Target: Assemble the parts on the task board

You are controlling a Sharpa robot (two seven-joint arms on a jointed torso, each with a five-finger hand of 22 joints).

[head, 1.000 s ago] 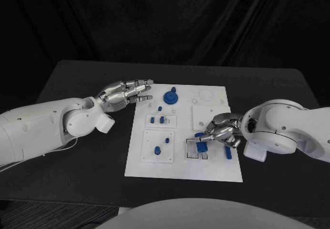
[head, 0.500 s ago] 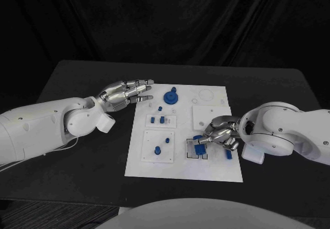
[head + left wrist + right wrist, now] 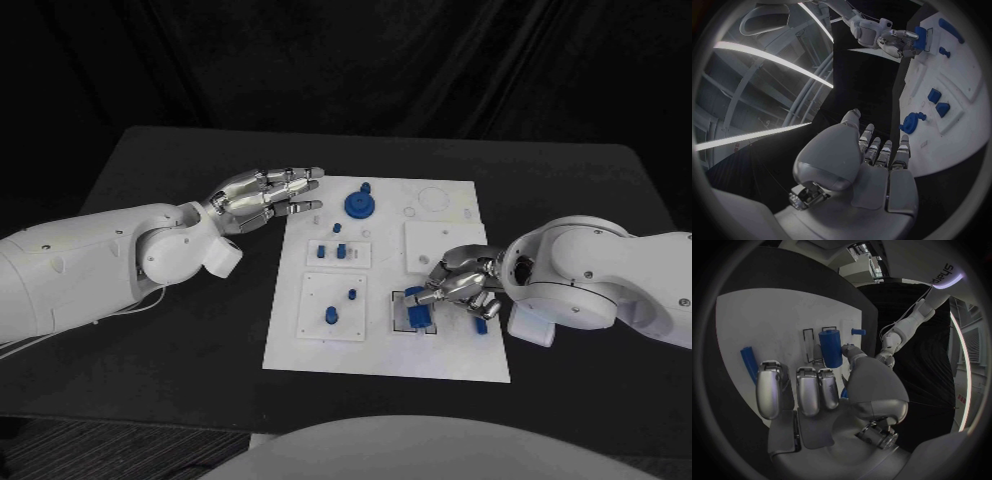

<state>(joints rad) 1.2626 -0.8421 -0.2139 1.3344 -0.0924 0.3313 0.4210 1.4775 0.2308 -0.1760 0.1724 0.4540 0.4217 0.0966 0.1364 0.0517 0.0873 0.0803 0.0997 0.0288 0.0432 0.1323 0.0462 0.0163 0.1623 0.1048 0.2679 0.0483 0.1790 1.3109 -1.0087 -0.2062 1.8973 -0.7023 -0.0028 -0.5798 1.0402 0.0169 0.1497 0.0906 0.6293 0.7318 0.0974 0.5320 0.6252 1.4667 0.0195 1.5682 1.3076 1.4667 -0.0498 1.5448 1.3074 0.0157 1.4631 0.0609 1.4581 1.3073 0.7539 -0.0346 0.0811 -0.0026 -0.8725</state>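
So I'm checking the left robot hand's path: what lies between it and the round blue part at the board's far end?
In the head view, only bare white task board separates the left robot hand from the round blue part; no other piece sits there.

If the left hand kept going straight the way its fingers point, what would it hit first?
Most likely the round blue gear-like part at the far end of the white task board; the left hand points towards it, though its height above the board is unclear.

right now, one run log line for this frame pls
left hand: open, beside task board | right hand: holds blue cylinder over black-outlined slot
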